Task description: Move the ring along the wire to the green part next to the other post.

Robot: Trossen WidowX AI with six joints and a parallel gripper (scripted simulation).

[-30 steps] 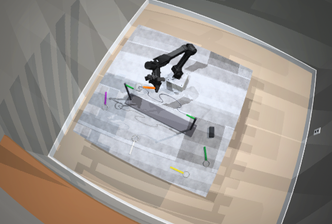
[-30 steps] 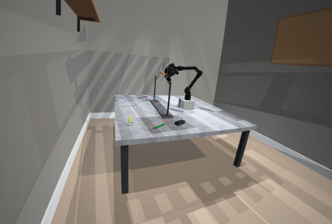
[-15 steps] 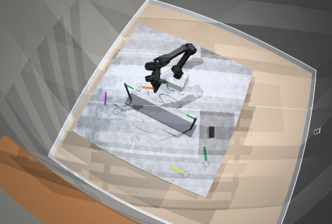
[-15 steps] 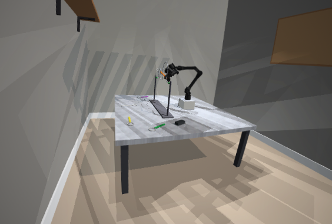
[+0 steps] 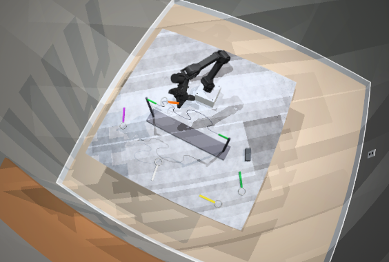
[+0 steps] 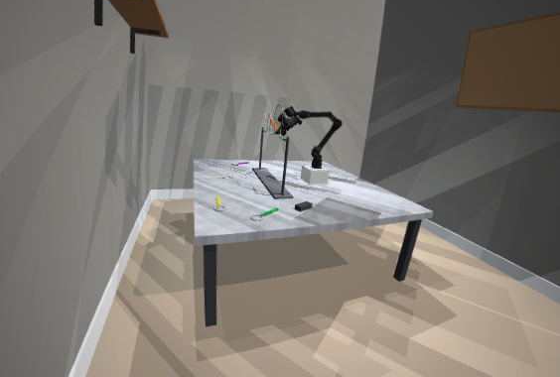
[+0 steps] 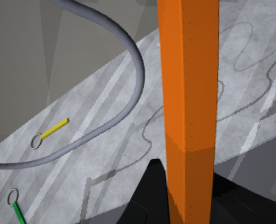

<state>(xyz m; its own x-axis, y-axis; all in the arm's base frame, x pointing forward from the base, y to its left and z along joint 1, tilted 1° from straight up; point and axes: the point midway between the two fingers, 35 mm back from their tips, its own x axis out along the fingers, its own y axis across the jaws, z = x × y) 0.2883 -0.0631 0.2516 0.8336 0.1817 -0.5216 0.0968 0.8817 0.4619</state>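
The orange handle (image 5: 173,103) (image 6: 274,125) (image 7: 191,75) is held in the air. My gripper (image 5: 179,105) (image 6: 279,131) (image 7: 166,167) is shut on it. The ring (image 5: 161,101) (image 6: 265,115) is at the handle's far end, a little inward of the left post's green part (image 5: 151,101) in the top view; it is out of the wrist view. The grey wire (image 5: 211,121) (image 7: 140,75) bends in several curves toward the other green part (image 5: 223,136) (image 6: 285,140). Whether the wire runs through the ring or touches it is too small to tell.
The two posts, left (image 5: 150,107) (image 6: 261,150) and right (image 5: 225,145) (image 6: 285,170), stand on a dark base (image 5: 187,134). Magenta (image 5: 123,115), white (image 5: 154,173), yellow (image 5: 207,198) and green (image 5: 240,179) handled rings and a black block (image 5: 247,154) lie on the table.
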